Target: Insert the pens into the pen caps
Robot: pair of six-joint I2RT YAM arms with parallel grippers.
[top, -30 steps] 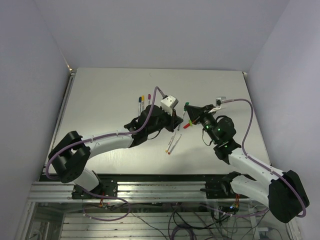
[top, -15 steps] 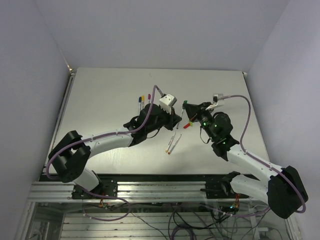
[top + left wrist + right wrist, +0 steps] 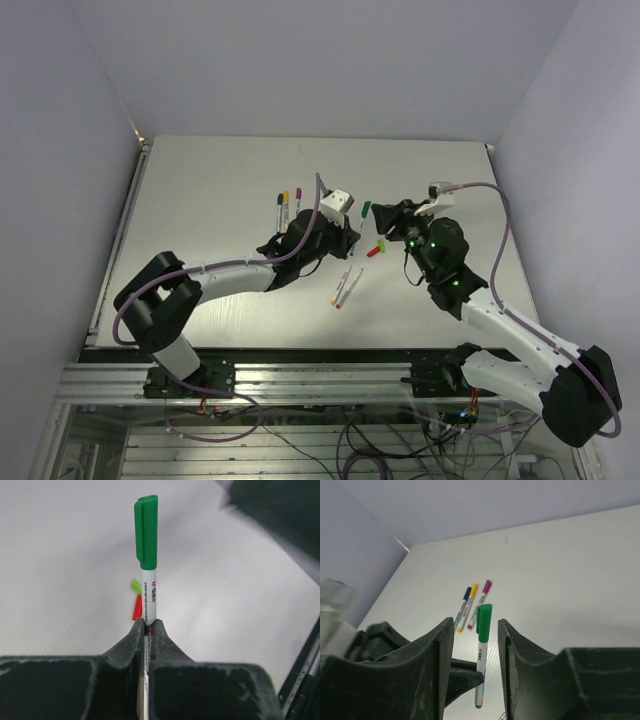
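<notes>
- Capping in mid-air above the table (image 3: pixel 200 200): the left gripper (image 3: pixel 148 625) is clamped tight on the white barrel of the green pen (image 3: pixel 149 592), held out toward the other arm; the green cap (image 3: pixel 146 530) sits on the pen's far end and looks fully seated.
- The right gripper (image 3: pixel 476 625) faces the pen with its fingers about a third open; the capped end shows between them but touches neither, so it grips nothing.
- Judged step: this pen is done and the release is under way; three capped pens (image 3: pixel 473 588), blue, yellow and magenta, lie side by side just left of the table's middle, toward the back.
- Left to do: two loose pens (image 3: pixel 342 290) lie near the table's middle; a red cap (image 3: pixel 374 251) and a light-green piece (image 3: pixel 135 585) rest just beyond them.
- Next move, as it appears: the left arm should lay the green pen beside the finished three and open; the right should go down for the red cap, a small target needing a narrow, square pinch.
- Against the frame a second ago: the right gripper was then closed up against the cap at the pen's end; it has since drawn back to the right, leaving a clear gap; the left arm's elbow has swung slightly inward.
</notes>
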